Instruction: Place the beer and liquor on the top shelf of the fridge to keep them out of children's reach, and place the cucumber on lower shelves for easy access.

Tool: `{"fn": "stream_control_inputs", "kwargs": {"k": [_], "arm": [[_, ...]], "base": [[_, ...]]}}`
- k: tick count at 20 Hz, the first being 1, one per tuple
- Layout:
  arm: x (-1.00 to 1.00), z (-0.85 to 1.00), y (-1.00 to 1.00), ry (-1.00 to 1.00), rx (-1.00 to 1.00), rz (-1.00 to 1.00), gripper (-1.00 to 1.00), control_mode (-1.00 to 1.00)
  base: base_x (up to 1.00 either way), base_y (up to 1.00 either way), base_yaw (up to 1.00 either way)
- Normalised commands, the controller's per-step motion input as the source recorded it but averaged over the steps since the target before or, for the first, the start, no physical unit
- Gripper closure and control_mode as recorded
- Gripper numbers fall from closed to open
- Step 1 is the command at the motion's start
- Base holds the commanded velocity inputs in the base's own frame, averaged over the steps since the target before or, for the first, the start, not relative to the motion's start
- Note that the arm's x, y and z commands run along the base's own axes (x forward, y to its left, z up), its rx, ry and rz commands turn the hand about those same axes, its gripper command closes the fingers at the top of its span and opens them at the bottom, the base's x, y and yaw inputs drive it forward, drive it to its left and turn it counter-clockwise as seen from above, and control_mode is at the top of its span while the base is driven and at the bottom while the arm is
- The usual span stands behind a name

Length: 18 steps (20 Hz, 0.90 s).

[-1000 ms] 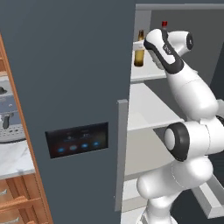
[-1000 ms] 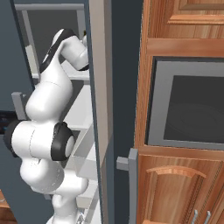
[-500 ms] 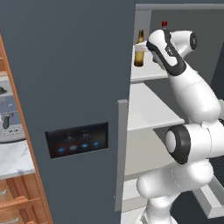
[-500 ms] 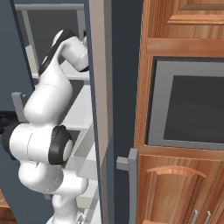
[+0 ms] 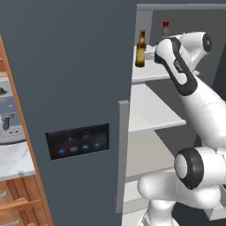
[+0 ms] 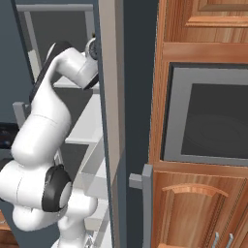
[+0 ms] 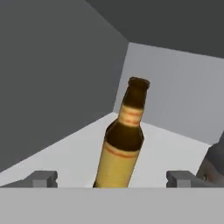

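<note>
- In the left base view the fridge (image 5: 79, 88) shows its dark door with the lit panel at left. To the right of that door the white shelves are in sight.
- The beer (image 5: 141, 49) stands upright on the top shelf (image 5: 148, 73), near its front left corner, with its base flat on the board.
- Behind it and to the right, the red cap of the liquor (image 5: 165, 25) rises above my arm. I judge that bottle is on the same shelf, though my arm hides its body.
- My tool (image 7: 111, 179) faces the beer in the hand view, with its two tips wide apart on either side of the bottle's lower body. Neither tip touches the glass, so I hold nothing.
- The beer lies straight ahead of my tool and very close, its long axis vertical in the room. The lean it has in the hand view comes from my hand's tilt.
- I judge both bottles are placed, and my next move should be straight back along my approach line. Any sideways swing could clip the beer and tip it off the shelf's front edge.
- The cucumber is the part left to do, and it must go on a lower shelf (image 5: 152, 112).
</note>
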Motion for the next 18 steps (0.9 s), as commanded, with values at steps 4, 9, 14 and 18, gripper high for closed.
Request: {"fn": "stream_control_inputs", "kwargs": {"k": [4, 9, 14, 18], "arm": [[-0.9, 0.0, 0.0, 0.05, -0.11, -0.11, -1.0, -1.0], [-1.0, -0.03, 0.0, 0.1, -0.07, -0.15, -1.0, -1.0], [-1.0, -0.11, 0.0, 0.14, -0.07, -0.14, -1.0, -1.0], [-0.99, -0.23, 0.0, 0.16, -0.06, -0.1, -1.0, -1.0]], "base": [[0.0, 0.0, 0.0], [0.0, 0.0, 0.0], [0.0, 0.0, 0.0], [0.0, 0.0, 0.0]]}}
